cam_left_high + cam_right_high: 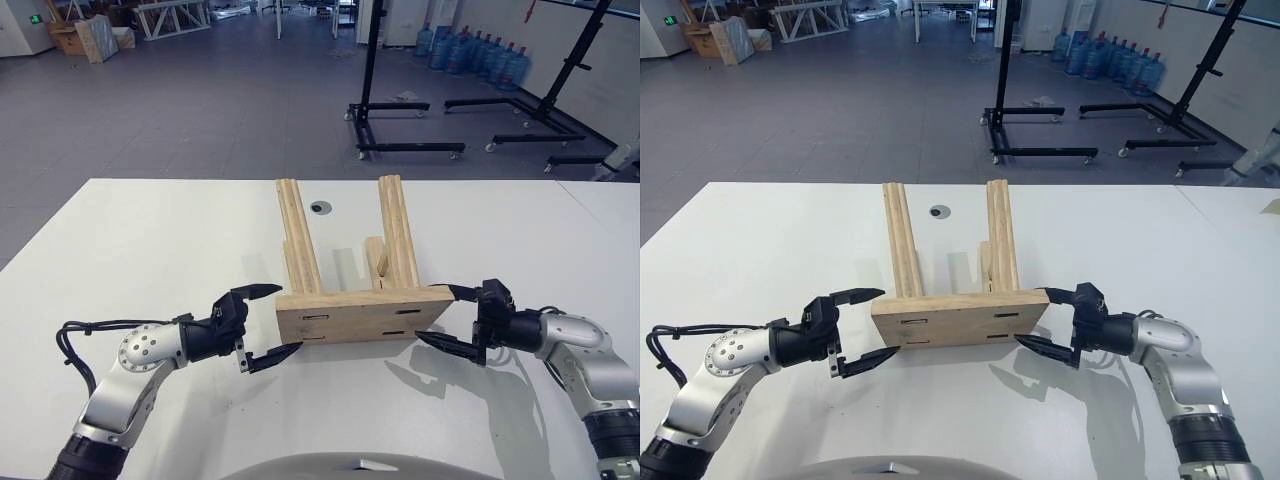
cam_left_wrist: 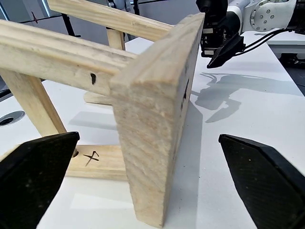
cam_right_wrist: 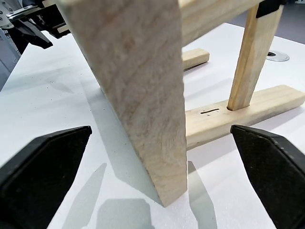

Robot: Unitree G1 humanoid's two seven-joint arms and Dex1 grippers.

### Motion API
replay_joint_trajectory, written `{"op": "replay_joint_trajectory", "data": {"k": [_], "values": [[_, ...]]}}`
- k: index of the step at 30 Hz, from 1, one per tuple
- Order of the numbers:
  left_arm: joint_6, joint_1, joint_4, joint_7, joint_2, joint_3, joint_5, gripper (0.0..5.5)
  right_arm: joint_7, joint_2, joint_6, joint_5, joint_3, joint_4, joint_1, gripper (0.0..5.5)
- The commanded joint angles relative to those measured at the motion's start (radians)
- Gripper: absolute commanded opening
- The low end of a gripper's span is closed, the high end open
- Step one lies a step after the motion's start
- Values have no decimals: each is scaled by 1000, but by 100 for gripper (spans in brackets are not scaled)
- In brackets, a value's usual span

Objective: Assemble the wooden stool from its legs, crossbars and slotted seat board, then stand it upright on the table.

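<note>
The wooden stool lies on its side in the middle of the table [image 1: 150,240]. Its slotted seat board [image 1: 362,316] stands on edge facing me, and two pairs of legs [image 1: 298,240] [image 1: 397,232] point away. My left gripper [image 1: 290,317] is open, its fingers straddling the board's left end [image 2: 152,129]. At the board's right end [image 3: 138,86] my right gripper [image 1: 428,311] is open too, one finger in front and one behind. A lower leg shows between the upper legs.
A round grommet hole [image 1: 320,207] sits in the table beyond the stool. Bare table surface spreads to the left, right and front. Black wheeled racks [image 1: 405,110] and blue water bottles [image 1: 475,50] stand on the floor past the far edge.
</note>
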Motion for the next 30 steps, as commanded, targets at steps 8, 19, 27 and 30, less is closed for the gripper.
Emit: {"op": "replay_joint_trajectory", "data": {"k": [8,19,27,30], "values": [[-69,-36,113,-14,-40,-55,44,364,23,35,-49,-57,63,90,-71,412],[19,-47,114,-53,-30,-61,-5,202,42,28,-15,-22,53,58,-76,232],[508,-205,44,4,-13,12,-255,184,58,-33,438,179,14,-60,-193,222],[754,-340,28,77,-9,93,-408,184,70,-61,731,303,20,-56,-297,219]]}}
